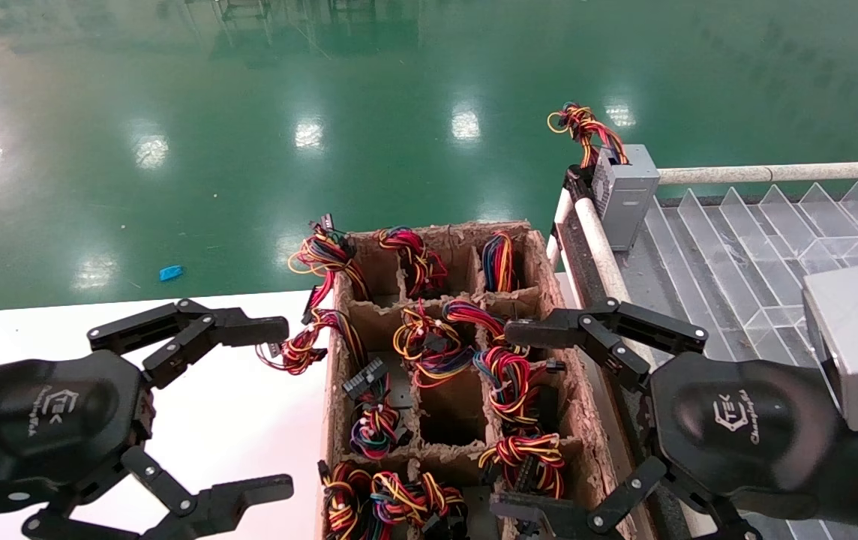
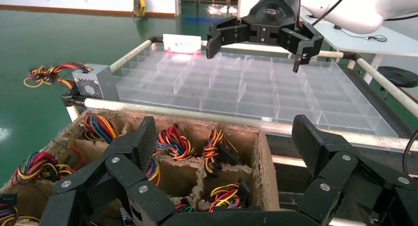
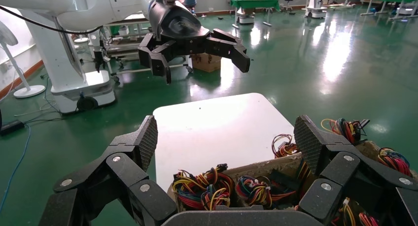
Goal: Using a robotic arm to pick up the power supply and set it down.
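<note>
Two grippers hang wide open and hold nothing: the right gripper (image 1: 541,420) spreads its fingers over the right-hand side of the cardboard divider box (image 1: 339,352), one fingertip above the middle row of cells and the other above the near row, while the left gripper (image 1: 271,409) hovers above the white table (image 1: 249,420) just left of the box. Bundles of red, yellow, blue and black wires (image 1: 429,345) fill most of the cells, and one bundle (image 1: 301,345) spills over the box's left wall onto the table. To the right of the box stands a clear plastic compartment tray (image 1: 759,240) framed by white rails. The power supply (image 1: 624,195), a silver-grey metal box, sits on the tray's far left corner, well apart from both grippers, its coloured wire bundle (image 1: 583,124) reaching out over the green floor (image 1: 249,112).
</note>
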Available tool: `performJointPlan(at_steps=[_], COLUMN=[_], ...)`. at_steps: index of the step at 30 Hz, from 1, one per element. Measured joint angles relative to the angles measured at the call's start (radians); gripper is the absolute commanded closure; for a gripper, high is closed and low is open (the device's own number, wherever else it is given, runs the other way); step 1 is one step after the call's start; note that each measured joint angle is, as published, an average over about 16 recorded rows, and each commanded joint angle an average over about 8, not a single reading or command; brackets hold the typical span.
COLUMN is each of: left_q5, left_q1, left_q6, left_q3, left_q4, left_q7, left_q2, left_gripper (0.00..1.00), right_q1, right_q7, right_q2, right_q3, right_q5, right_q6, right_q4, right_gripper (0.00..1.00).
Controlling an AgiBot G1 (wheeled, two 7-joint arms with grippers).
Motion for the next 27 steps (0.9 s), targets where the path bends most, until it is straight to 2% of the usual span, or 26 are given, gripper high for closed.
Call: performJointPlan(at_steps=[27], left_q5=[0.0], left_q1=[0.0], left_q6=[0.0], left_q3=[0.0], left_q4=[0.0], left_q7=[0.0], left_q2=[0.0], left_gripper=[0.0], right_q1=[0.0], right_q7=[0.0], right_q2=[0.0], right_q3=[0.0], right_q5=[0.0], right_q6=[0.0], right_q4=[0.0], right_gripper=[0.0])
